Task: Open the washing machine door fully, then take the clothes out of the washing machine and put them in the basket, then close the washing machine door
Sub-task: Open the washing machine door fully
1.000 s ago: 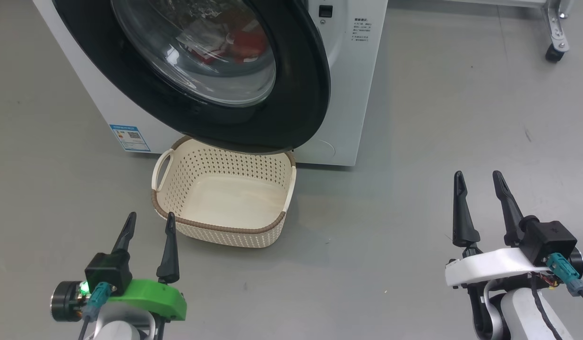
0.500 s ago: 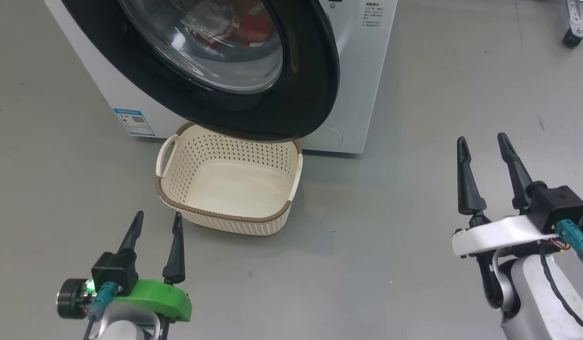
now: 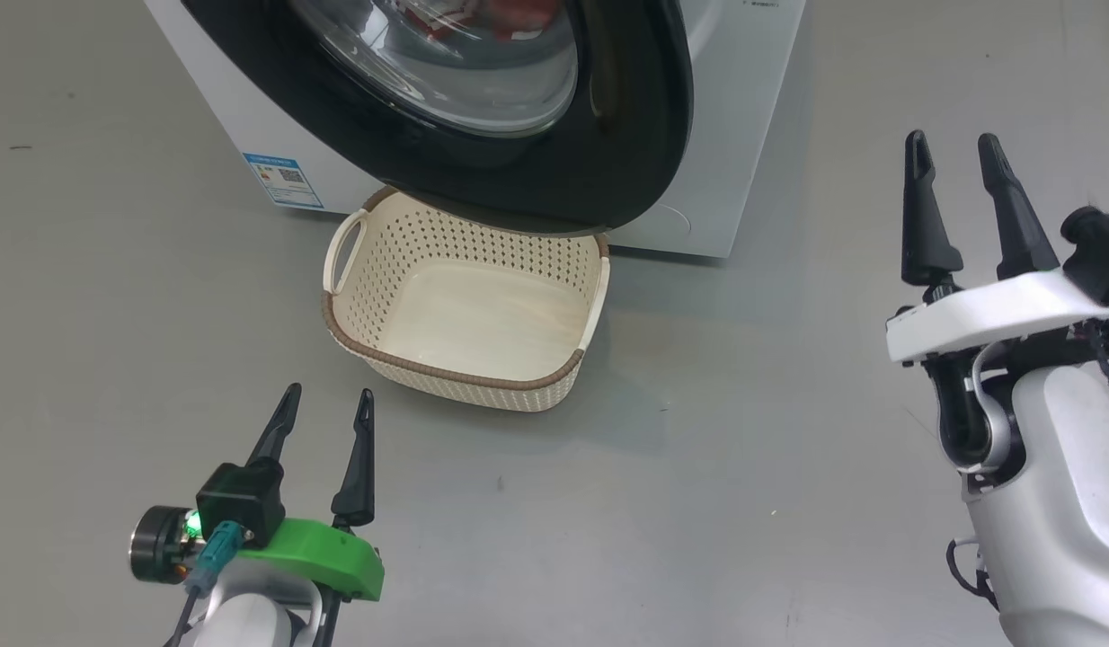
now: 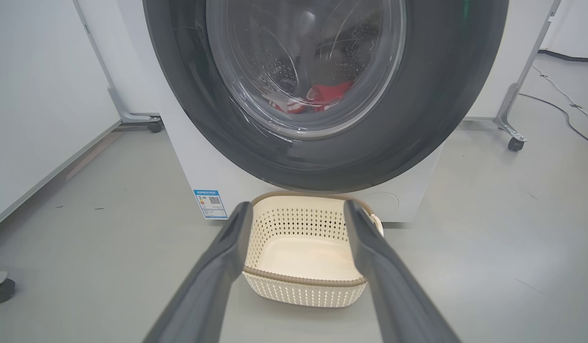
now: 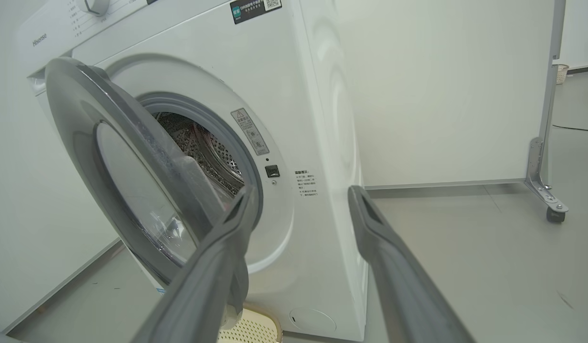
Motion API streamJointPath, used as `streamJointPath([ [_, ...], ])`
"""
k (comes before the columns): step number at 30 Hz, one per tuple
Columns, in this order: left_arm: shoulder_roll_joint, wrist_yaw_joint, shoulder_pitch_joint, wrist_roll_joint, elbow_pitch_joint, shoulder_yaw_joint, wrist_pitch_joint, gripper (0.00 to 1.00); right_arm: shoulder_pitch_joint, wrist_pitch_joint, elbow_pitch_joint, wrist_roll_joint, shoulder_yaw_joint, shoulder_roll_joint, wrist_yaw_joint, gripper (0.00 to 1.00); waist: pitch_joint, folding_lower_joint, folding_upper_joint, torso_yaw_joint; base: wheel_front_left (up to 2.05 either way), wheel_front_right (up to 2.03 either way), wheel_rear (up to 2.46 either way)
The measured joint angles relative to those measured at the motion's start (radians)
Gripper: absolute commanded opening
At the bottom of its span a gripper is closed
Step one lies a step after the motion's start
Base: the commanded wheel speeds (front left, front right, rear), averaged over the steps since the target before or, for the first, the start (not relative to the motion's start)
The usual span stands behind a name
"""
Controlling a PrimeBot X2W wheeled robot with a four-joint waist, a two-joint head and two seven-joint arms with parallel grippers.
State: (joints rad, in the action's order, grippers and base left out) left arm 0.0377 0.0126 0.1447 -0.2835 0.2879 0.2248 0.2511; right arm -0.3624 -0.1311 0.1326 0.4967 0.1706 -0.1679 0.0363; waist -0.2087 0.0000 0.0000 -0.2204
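the washing machine door (image 3: 649,135) hangs part open over the basket (image 3: 447,373), red clothes (image 4: 329,93) behind its glass. the left gripper (image 3: 330,392) and right gripper (image 3: 952,137) are released, empty. the door looks rigid with a slick rim, so hooking its free right edge seems best.

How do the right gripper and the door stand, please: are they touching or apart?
Apart. In the head view the right gripper hangs open well right of the door, with white washer and grey floor between them.

door (image 3: 628,135) top cropped, basket (image 3: 483,392) far rim hidden
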Motion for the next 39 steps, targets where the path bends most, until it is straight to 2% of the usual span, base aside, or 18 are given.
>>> streamJointPath([
  [7,0.0,0.0,0.019,-0.006,0.0,0.009,0.0,1.0,-0.108,0.058,0.044,0.089,-0.045,0.008,0.016,1.0,-0.032,0.0,0.0,-0.034,0.0,0.0,0.0],
  [8,0.0,0.0,0.023,-0.007,0.0,0.011,0.0,1.0,-0.125,0.068,0.05,0.105,-0.048,0.01,0.02,0.11,-0.037,0.0,0.0,-0.038,0.0,0.0,0.0],
  [9,-0.001,0.0,0.029,-0.008,0.0,0.013,0.0,1.0,-0.158,0.09,0.061,0.137,-0.055,0.017,0.024,0.0,-0.046,0.0,0.0,-0.047,0.0,0.0,0.0],
  [14,-0.001,0.0,0.04,-0.018,-0.002,0.026,0.0,1.0,-0.232,0.154,0.103,0.231,-0.097,0.041,0.024,0.0,-0.071,0.0,0.0,-0.067,0.0,0.0,0.0],
  [19,-0.001,0.0,0.054,-0.037,-0.003,0.035,0.0,1.0,-0.29,0.239,0.159,0.382,-0.154,0.078,0.021,0.0,-0.096,0.0,0.0,-0.087,0.0,0.0,0.0],
  [28,-0.003,0.0,0.076,-0.058,-0.004,0.053,0.0,1.0,-0.42,0.371,0.228,0.542,-0.221,0.081,-0.03,0.0,-0.137,0.0,0.0,-0.122,0.0,0.0,0.0],
  [34,-0.004,0.0,0.084,-0.066,-0.002,0.062,0.0,1.0,-0.488,0.428,0.267,0.581,-0.235,0.077,-0.05,0.0,-0.155,0.0,0.0,-0.138,0.0,0.0,0.0],
  [35,-0.005,0.0,0.088,-0.068,-0.001,0.067,0.0,1.0,-0.506,0.457,0.285,0.609,-0.24,0.077,-0.067,0.0,-0.161,0.0,0.0,-0.144,0.0,0.0,0.0],
  [39,-0.005,0.001,0.092,-0.069,-0.001,0.069,0.0,1.0,-0.528,0.5,0.313,0.641,-0.244,0.079,-0.085,0.0,-0.169,0.0,0.0,-0.152,0.0,0.0,0.0],
])
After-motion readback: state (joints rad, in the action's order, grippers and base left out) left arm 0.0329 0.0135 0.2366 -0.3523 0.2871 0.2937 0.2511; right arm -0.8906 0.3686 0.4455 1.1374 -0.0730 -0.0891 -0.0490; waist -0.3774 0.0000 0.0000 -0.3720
